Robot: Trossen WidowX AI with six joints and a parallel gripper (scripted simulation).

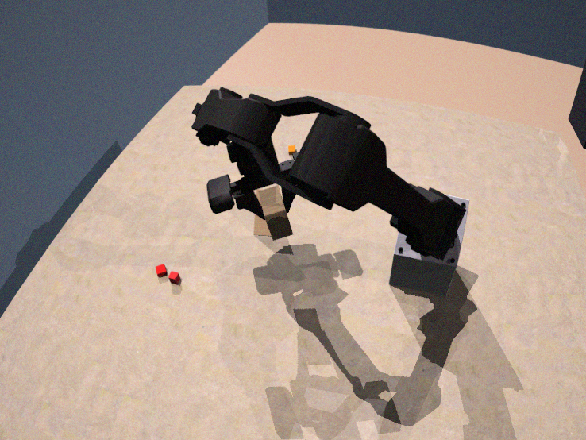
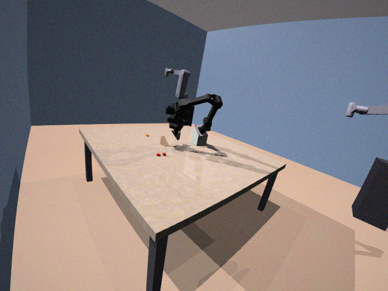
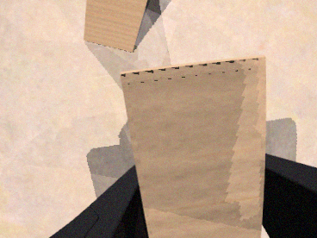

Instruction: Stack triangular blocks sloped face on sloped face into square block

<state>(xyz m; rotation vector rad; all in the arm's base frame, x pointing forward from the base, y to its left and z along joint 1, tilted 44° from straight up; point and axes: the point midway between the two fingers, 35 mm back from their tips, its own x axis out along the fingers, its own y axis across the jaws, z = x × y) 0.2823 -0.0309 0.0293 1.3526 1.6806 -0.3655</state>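
Observation:
One triangular wooden block (image 1: 261, 226) (image 2: 163, 141) (image 3: 113, 23) stands on the table, partly hidden behind the held block in the top view. In the exterior view its slope falls to the right, toward the robot's base. My gripper (image 1: 273, 203) (image 3: 200, 181) is shut on the other triangular block (image 1: 275, 215) (image 3: 194, 142), with one finger on each side. The held block hangs above the table, tilted in the top view. In the wrist view the standing block lies beyond its far edge, to the upper left, with a gap between them. In the exterior view the held block is mostly hidden.
Two small red cubes (image 1: 160, 270) (image 1: 174, 277) (image 2: 158, 154) (image 2: 164, 154) lie on the table (image 1: 118, 360) (image 2: 187, 194) near the standing block. A small orange block (image 1: 291, 149) (image 2: 147, 135) lies farther back. The arm's grey base (image 1: 421, 272) (image 2: 197, 139) stands to the right of the blocks.

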